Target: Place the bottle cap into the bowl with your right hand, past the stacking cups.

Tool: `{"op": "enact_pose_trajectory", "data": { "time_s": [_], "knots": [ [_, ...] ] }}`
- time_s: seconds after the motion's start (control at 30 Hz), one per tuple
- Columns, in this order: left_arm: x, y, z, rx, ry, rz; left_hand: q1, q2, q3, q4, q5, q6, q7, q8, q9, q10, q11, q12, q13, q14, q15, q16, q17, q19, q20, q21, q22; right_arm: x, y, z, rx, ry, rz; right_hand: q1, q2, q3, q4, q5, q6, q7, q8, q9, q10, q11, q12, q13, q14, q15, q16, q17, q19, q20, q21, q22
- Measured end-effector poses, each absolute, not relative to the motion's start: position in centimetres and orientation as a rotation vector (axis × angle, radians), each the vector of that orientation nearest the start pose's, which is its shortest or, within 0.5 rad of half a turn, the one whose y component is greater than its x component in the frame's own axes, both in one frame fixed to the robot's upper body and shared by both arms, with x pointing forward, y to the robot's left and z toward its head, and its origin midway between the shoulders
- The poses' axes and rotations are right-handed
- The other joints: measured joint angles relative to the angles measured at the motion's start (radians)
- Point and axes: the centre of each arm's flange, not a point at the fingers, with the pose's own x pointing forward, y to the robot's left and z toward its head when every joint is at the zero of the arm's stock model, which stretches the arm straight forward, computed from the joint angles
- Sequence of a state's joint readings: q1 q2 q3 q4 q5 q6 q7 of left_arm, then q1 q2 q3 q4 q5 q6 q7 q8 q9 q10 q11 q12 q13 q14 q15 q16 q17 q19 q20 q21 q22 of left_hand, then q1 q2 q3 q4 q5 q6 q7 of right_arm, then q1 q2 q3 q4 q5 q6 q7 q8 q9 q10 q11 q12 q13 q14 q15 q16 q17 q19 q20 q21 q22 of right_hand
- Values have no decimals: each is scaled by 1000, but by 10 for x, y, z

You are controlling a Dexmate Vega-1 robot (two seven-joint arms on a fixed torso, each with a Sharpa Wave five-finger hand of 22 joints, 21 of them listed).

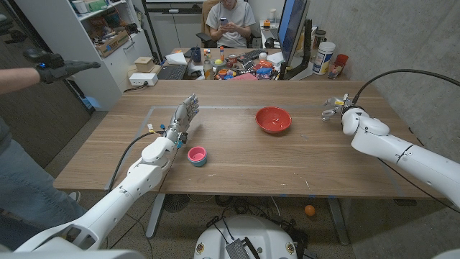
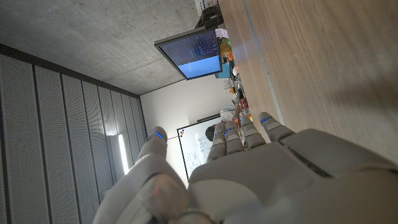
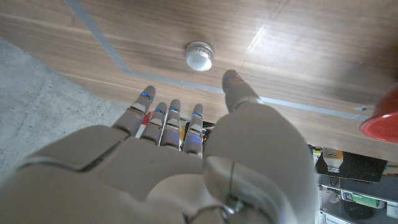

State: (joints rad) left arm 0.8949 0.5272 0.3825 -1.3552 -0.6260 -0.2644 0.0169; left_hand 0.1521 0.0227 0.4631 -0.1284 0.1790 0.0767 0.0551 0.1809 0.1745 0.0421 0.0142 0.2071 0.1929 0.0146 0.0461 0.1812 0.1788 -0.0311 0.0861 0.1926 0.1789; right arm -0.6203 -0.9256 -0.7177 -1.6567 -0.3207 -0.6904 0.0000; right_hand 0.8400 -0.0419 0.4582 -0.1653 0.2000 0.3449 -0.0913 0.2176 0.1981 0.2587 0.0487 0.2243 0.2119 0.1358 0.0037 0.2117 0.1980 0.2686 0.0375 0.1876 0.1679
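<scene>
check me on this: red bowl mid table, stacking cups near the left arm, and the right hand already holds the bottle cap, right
Not quite. In the right wrist view the bottle cap lies on the table beyond the open right hand, not held. The red bowl and stacking cups are as you say.

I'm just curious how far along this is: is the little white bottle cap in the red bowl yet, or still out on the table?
Out. The bottle cap lies on the bare wood just beyond the right hand; the red bowl looks empty.

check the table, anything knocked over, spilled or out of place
Nothing stands out. The red bowl sits upright mid-table, the stacking cups stand nested beside the left robot hand, and the white bottle cap lies on the wood just ahead of the open right robot hand. No spill or damage shows.
</scene>
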Motion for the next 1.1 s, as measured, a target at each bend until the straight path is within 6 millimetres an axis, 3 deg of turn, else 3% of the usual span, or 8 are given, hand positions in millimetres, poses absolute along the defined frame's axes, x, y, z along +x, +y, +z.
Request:
{"op": "enact_pose_trajectory", "data": {
  "time_s": [0.57,1.1],
  "knots": [
    [646,282,-52,-12,-539,-191,0,0,0,0,0,0,0,0,0,0,0,0,0,0,0,0,0,0,0,0,0,647,-381,15,-1367,-1,-335,-4,-4,-3,6,0,27,-9,5,0,-9,9,0,0,-5,5,0,0,-4,4,0,2],
    [649,279,-57,-13,-524,-191,0,0,0,0,0,0,0,0,0,0,0,0,0,0,0,0,0,-4,4,0,0,658,-379,11,-1377,36,-332,-23,-6,-9,17,0,38,-14,5,0,-9,8,0,0,-5,5,0,5,-9,-2,0,2]
  ]
}}
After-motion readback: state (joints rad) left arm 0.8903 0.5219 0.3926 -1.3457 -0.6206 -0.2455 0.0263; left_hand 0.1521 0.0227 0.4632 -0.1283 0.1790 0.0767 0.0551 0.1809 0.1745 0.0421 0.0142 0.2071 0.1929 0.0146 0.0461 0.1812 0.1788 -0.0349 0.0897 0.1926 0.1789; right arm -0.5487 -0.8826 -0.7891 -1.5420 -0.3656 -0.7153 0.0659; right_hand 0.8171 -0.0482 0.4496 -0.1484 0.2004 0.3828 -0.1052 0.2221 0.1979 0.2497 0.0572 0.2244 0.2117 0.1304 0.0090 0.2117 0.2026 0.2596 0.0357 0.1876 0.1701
